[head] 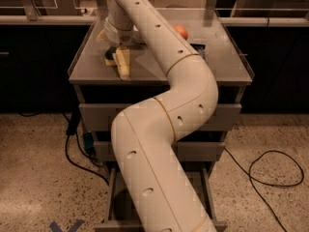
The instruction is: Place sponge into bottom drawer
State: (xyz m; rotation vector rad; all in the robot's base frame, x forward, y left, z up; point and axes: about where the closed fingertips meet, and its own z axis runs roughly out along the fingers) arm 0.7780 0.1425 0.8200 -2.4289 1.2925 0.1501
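Item: one white jointed arm (159, 144), entering at the lower centre of the frame, bending right at mid-frame and reaching back to the upper left. Gripper (121, 64): pale, pointing down onto the left part of the cabinet top (227, 66), upper left of centre; whether it is open or closed on anything cannot be told from this view. Sponge (110, 59): small yellow block with a dark green layer uppermost, lying on the cabinet top at the gripper's left side, touching or just beside it, contact not resolvable. Orange ball (181, 31): on the same top, towards the back, right of the arm and well apart from the sponge. Cabinet: grey metal, three drawers. Top drawer (91, 116) and middle drawer (104, 150): both closed, their fronts largely crossed by the arm. Bottom drawer (120, 204): pulled out at the lower edge of the frame, a shallow grey tray, its middle covered by the arm; the sponge is not in it. Floor (34, 178): speckled, with a black cable (270, 170) looped at lower right and a second cable (77, 156) hanging at the cabinet's left side.
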